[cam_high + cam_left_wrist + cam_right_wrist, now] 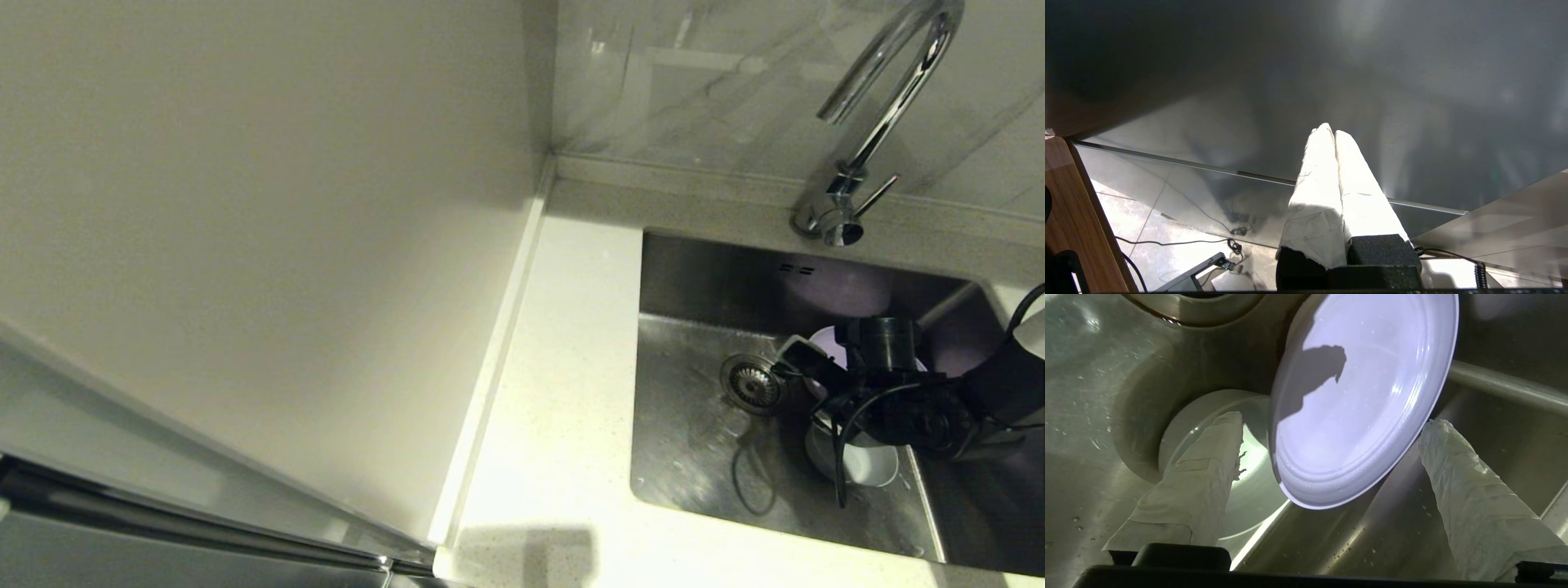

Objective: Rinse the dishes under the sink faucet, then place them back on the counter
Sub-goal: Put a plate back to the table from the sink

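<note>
Right wrist view showed the right gripper (1331, 457) with fingers spread wide around the tilted, glossy lilac plate (1363, 396), beside the pale bowl (1257, 473), at the sink's (694, 441) lower right; left gripper (1331, 134) fingers pressed together.

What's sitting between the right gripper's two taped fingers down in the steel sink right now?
The right wrist view shows the round lilac plate tilted on edge between the open right gripper's fingers, neither clearly touching it. A pale bowl lies behind one finger.
</note>
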`<state>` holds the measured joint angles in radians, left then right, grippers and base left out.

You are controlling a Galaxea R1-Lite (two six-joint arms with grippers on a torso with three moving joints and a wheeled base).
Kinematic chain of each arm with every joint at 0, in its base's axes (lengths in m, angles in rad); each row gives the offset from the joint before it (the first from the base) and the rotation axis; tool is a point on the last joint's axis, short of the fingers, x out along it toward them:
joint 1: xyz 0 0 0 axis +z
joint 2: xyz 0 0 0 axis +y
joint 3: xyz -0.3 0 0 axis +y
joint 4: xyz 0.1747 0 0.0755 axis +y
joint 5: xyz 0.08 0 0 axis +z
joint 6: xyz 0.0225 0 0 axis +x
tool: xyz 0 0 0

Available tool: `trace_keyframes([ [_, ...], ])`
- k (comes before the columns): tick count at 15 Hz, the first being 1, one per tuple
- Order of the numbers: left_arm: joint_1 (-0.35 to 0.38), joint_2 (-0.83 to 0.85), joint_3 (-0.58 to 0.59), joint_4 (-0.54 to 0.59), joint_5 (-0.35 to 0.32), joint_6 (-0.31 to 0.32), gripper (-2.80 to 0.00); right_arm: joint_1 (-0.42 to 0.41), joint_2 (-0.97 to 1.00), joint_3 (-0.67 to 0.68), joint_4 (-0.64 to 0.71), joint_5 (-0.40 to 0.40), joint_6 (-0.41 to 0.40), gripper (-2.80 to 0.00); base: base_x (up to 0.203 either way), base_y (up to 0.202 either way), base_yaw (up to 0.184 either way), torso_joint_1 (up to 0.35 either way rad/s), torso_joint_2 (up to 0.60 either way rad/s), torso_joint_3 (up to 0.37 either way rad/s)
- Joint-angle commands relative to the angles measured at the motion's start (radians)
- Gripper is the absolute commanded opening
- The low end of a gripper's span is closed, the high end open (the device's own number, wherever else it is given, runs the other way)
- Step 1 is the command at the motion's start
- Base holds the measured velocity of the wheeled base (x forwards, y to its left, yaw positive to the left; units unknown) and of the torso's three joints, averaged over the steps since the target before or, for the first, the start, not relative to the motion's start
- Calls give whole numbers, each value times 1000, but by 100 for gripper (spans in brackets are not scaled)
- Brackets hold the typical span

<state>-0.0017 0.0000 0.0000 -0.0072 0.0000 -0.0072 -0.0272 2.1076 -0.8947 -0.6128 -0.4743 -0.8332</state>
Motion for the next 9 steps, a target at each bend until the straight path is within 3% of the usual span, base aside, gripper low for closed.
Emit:
trace_keyframes([
  [1,0,0,3,0,0,0,-280,1,13,-5,-4,2,-4,0,0,0,0,0,0,0],
  [9,0,0,3,0,0,0,-280,10,83,-72,-5,26,47,0,0,0,0,0,0,0],
])
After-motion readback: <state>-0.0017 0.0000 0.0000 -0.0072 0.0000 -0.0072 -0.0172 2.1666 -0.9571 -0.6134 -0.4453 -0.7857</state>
